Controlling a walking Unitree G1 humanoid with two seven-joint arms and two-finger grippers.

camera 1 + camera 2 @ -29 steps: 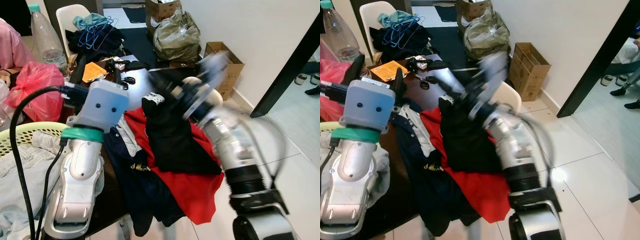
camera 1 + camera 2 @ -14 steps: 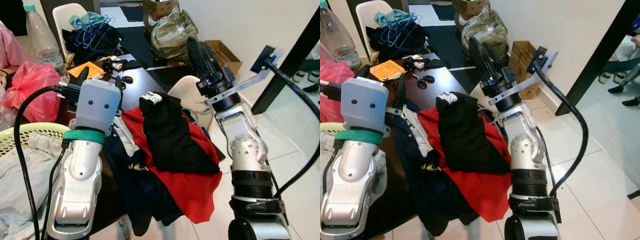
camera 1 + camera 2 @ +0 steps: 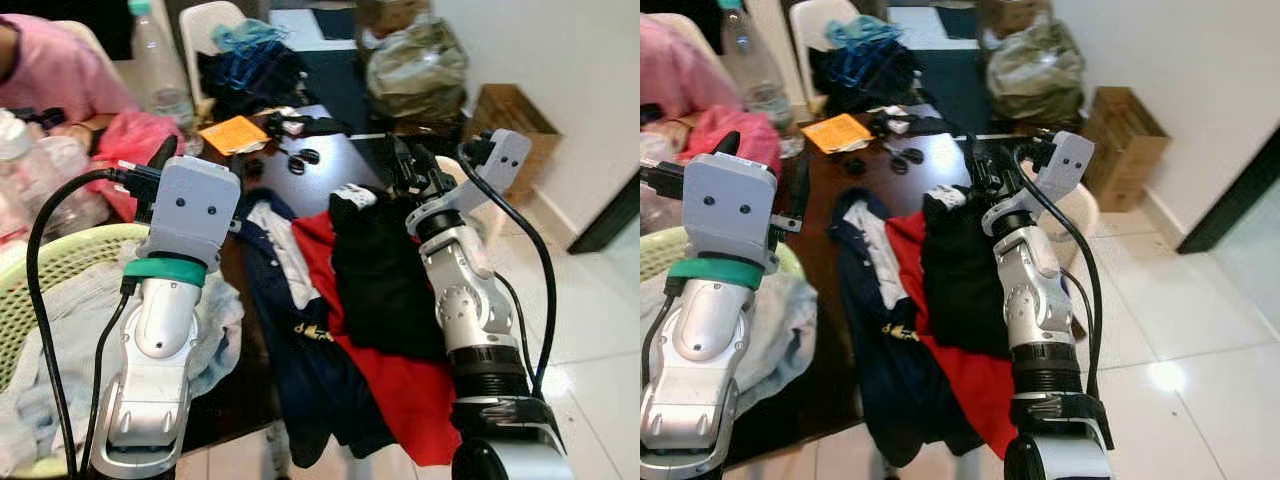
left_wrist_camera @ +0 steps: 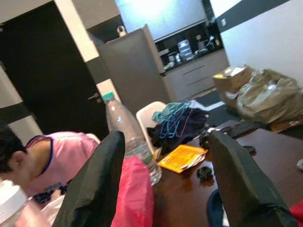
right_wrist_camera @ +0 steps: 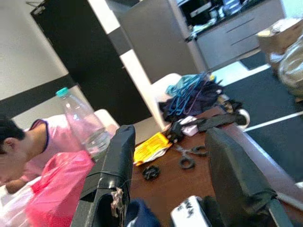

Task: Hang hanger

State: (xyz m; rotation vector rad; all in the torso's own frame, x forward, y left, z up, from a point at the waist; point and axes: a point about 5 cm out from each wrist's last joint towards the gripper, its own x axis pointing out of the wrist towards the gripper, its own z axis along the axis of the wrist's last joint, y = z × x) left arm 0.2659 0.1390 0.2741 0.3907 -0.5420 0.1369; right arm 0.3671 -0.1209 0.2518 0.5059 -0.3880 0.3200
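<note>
A: Where are the two grippers?

B: Both are raised over the dark table [image 3: 840, 300]. The right gripper [image 5: 168, 179] has its two black fingers [image 5: 110, 165] spread wide with nothing between them. It hangs just above the top edge of the black garment [image 3: 385, 270], beside that garment's white label [image 3: 352, 196].

A: And the left one?

B: The left gripper [image 4: 163, 179] is also spread wide and holds nothing. It hangs over the near left part of the table, by the green laundry basket [image 3: 50, 265] full of pale clothes.

A: What lies around the right gripper?

B: At about seven o'clock from it in the eye views, the black garment lies on a red garment [image 3: 420, 400], and a navy garment [image 3: 300, 350] spreads at nine o'clock of that, drooping off the table edge. At nine o'clock are scissors [image 5: 187, 156] and an orange paper [image 3: 835, 132].

A: Where are the hangers?

B: The blue hangers [image 3: 865, 50] are at twelve o'clock, far across the table, piled on dark clothes on a white chair [image 3: 215, 20], well apart from both grippers.

A: Anything else?

B: A clear bottle [image 4: 128, 137] and a pink bag [image 5: 57, 184] stand at ten o'clock, next to a person in pink [image 4: 61, 161]. A cardboard box [image 3: 1125, 130] sits on the floor at two o'clock.
</note>
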